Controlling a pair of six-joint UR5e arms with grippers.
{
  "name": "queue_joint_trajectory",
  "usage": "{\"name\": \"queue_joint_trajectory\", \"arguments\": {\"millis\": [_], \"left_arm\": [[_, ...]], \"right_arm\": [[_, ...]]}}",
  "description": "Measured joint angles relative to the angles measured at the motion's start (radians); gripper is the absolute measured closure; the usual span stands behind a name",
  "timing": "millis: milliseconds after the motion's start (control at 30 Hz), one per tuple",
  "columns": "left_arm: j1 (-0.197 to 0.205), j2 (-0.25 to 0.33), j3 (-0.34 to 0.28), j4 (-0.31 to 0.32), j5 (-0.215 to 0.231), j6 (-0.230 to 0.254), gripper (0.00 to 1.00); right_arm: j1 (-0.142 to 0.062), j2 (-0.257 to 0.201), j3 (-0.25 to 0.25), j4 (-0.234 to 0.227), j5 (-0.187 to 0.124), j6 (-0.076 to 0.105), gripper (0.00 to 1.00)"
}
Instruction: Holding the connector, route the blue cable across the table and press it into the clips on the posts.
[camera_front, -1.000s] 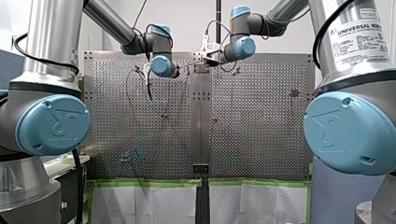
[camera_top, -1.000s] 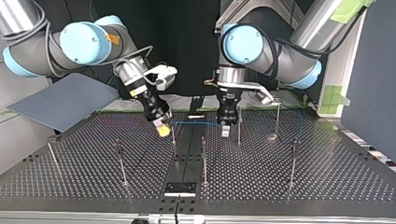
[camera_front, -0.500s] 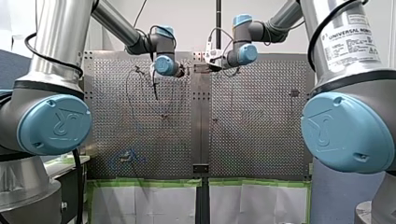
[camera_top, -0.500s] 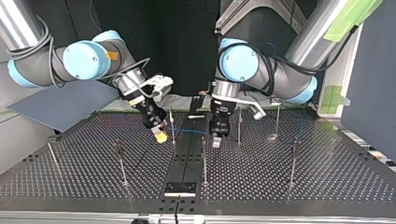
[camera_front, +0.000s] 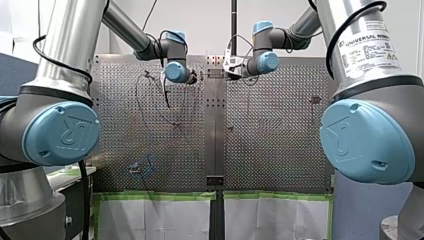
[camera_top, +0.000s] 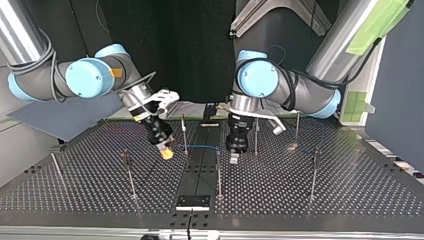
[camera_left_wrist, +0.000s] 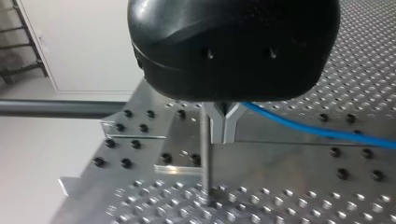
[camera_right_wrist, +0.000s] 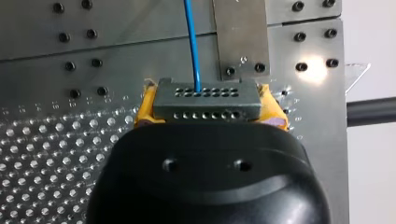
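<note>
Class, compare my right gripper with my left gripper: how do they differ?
My right gripper has yellow pads; my left gripper has metal fingers. The right grips the grey connector; the left closes on the blue cable. In the top view the right leans, the left hangs upright. Only the left is shut.

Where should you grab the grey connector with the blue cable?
I'd grip the connector by its two short ends, from behind, opposite the blue cable, as my right gripper does. It's a wide flat block, and the cable leaves its front face.

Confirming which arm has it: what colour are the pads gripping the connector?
Yellow; the pads show best in the right wrist view.
</note>
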Motion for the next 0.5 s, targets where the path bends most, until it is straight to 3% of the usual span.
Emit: {"name": "queue_joint_trajectory", "arguments": {"millis": [233,500], "left_arm": [[0.020,-0.038,0.019,0.001,0.020,-0.007,1.00],[0.044,-0.043,0.067,0.000,0.033,-0.019,1.00]], "right_arm": [[-0.010,0.014,-0.020,0.000,-0.002,0.000,1.00],[-0.025,0.018,-0.026,-0.001,-0.004,0.000,1.00]]}}
